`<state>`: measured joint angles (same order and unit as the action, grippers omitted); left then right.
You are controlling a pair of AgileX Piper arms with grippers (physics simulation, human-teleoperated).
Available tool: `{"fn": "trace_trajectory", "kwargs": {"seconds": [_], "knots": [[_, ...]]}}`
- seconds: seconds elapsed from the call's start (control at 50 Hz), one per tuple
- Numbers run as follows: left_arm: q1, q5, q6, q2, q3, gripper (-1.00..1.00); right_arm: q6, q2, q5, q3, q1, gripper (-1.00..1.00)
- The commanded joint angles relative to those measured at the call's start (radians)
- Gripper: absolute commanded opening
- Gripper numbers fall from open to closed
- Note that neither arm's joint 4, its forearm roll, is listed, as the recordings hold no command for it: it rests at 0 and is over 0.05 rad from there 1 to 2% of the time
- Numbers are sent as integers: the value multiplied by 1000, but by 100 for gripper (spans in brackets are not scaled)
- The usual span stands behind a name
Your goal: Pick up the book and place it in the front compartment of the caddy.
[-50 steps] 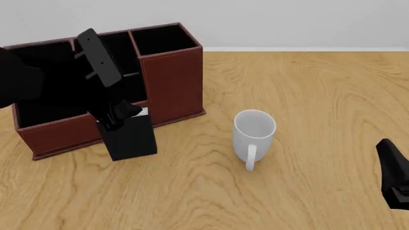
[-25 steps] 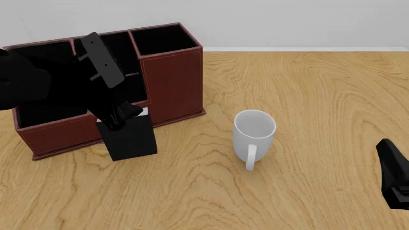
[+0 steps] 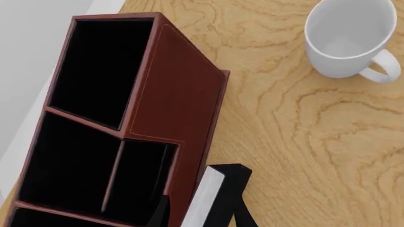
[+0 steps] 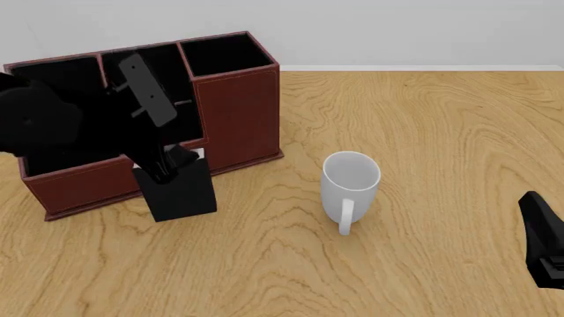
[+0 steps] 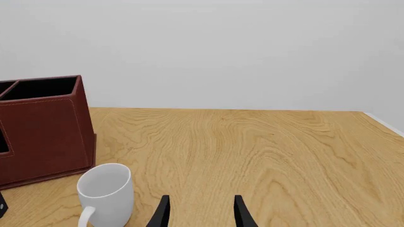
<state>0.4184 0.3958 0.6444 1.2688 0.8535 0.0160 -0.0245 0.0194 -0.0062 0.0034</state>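
Note:
The black book (image 4: 181, 195) stands upright on the table, right against the low front wall of the reddish-brown caddy (image 4: 238, 112). My left gripper (image 4: 166, 165) is over the book's top edge. In the left wrist view the book's white page edge (image 3: 203, 203) sits between the two fingers of the left gripper (image 3: 200, 218), with a gap on the caddy (image 3: 183, 90) side, so the jaws are open around it. My left arm hides much of the caddy's low front compartment. My right gripper (image 4: 542, 241) is open and empty at the near right, also seen in its wrist view (image 5: 200, 215).
A white mug (image 4: 351, 181) stands upright to the right of the book, handle toward me; it also shows in the left wrist view (image 3: 347, 40) and the right wrist view (image 5: 106, 191). The wooden table ends at a pale wall behind the caddy.
My left arm's upper part has swung slightly right and lower over the caddy. The gripper stays at the book's top. The book, mug and right arm have not moved.

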Motion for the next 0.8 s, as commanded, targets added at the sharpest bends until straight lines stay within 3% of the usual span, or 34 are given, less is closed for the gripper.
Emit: {"fn": "trace_trajectory", "kwargs": {"seconds": [0.02,0.8], "knots": [[-8,-17,-6,17,-12,100,0,0,0,0,0,100],[-28,-52,-6,89,-34,100,0,0,0,0,0,100]]}}
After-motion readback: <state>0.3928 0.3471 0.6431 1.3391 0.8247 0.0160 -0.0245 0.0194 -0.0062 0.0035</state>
